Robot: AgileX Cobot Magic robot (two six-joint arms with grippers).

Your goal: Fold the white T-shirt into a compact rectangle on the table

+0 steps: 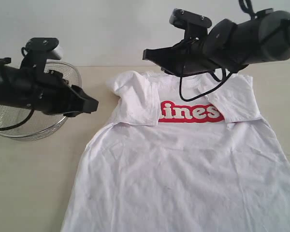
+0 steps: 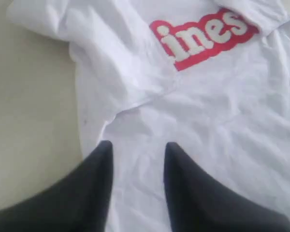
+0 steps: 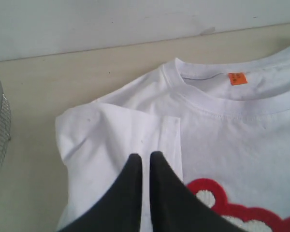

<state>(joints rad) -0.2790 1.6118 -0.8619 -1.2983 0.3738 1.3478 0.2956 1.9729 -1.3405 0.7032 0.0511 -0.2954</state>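
A wire-mesh basket (image 1: 19, 124) stands on the counter (image 1: 29, 183) beside the white T-shirt (image 1: 183, 164), over which the left hand (image 2: 135, 147) hovers parted and empty, the right hand (image 3: 146, 157) closed.

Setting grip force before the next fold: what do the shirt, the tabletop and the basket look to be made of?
The white T-shirt: soft thin fabric, probably cotton, matte; it creases and drapes. The table: smooth matte beige board, perhaps laminate; no glare. The basket: shiny metal wire mesh, see-through.

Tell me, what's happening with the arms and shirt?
Left gripper: jaws apart above white T-shirt. Right gripper: jaws shut, empty, over folded sleeve. Shirt flat on table, both sleeves folded in. Wire basket aside.
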